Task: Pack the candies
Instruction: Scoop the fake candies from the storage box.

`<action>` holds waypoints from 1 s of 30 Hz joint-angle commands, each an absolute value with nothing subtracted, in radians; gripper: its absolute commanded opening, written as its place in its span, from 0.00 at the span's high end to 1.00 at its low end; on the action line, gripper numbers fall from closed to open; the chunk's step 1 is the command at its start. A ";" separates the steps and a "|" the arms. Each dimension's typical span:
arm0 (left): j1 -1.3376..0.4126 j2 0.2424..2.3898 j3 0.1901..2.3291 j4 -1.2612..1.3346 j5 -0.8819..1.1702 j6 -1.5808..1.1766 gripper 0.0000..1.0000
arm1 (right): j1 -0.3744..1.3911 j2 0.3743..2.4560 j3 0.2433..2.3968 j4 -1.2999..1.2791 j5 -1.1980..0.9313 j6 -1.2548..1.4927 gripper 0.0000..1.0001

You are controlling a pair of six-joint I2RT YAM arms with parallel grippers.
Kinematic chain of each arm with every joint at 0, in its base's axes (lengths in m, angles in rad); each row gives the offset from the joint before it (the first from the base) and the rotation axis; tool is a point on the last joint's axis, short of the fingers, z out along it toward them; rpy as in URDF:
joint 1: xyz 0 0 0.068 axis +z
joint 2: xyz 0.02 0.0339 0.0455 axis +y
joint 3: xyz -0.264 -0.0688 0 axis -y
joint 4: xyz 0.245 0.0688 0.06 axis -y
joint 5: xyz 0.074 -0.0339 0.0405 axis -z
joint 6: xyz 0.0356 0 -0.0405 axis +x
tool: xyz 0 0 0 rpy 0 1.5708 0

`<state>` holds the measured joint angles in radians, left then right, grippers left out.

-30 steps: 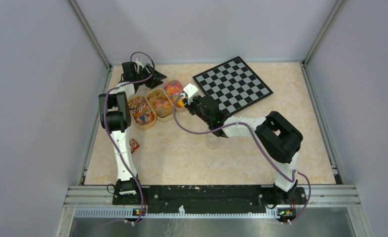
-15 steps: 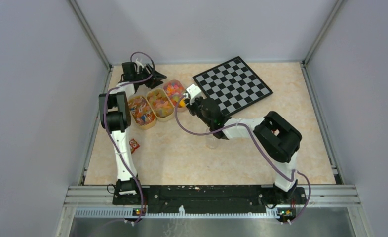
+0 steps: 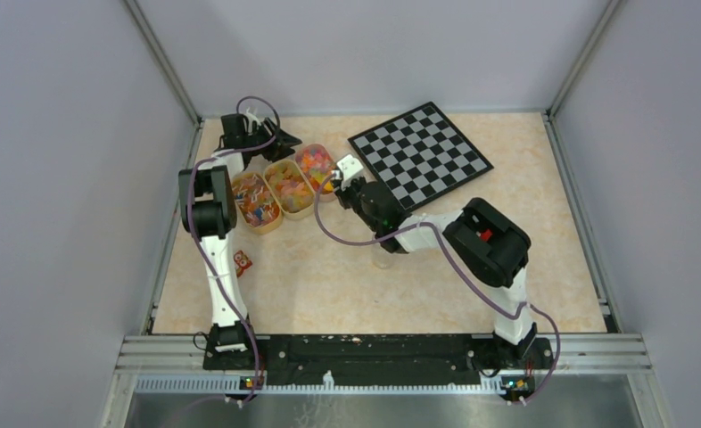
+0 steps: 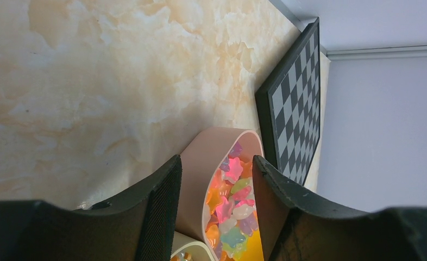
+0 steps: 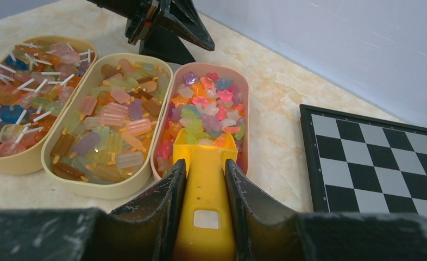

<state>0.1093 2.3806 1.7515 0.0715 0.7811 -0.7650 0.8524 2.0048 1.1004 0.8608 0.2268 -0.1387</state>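
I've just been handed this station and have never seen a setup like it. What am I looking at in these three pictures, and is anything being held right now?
Two robot arms are bolted to the near edge of a marble-look table. The top view looks down from above and behind them. The other two views come from a camera on each wrist, so the black prongs at the bottom are that arm's own fingers. On the table lie a chessboard and three oval trays of sweets: a pink tray, a middle tray and an end tray. The right gripper is shut on a yellow scoop, whose tip lies among the candies in the pink tray. The left gripper is open, by that tray's far end, holding nothing.
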 commanded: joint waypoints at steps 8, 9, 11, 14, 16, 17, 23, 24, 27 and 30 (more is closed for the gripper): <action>0.104 2.367 1.741 0.109 0.790 -0.757 0.44 | 0.847 2.061 1.061 1.067 0.247 -0.113 1.00; 0.103 2.367 1.740 0.109 0.791 -0.757 0.44 | 0.847 2.062 1.052 1.087 0.250 -0.112 1.00; 0.104 2.366 1.739 0.109 0.792 -0.757 0.44 | 0.847 2.063 1.034 1.123 0.256 -0.112 1.00; 0.104 2.365 1.738 0.106 0.792 -0.755 0.45 | 0.845 2.063 1.019 1.159 0.263 -0.114 1.00; 0.104 2.362 1.738 0.105 0.792 -0.753 0.45 | 0.845 2.062 1.005 1.190 0.264 -0.115 1.00; 0.104 2.361 1.738 0.104 0.792 -0.752 0.44 | 0.845 2.063 0.998 1.207 0.265 -0.114 1.00; 0.104 2.354 1.739 0.102 0.799 -0.753 0.44 | 0.838 2.063 0.966 1.297 0.260 -0.091 1.00; 0.104 2.351 1.741 0.102 0.800 -0.754 0.44 | 0.836 2.062 0.964 1.307 0.258 -0.091 1.00; 0.104 2.341 1.743 0.100 0.799 -0.752 0.43 | 0.834 2.059 0.962 1.322 0.253 -0.092 1.00; 0.104 2.334 1.748 0.085 0.791 -0.738 0.43 | 0.830 2.053 0.957 1.341 0.238 -0.088 1.00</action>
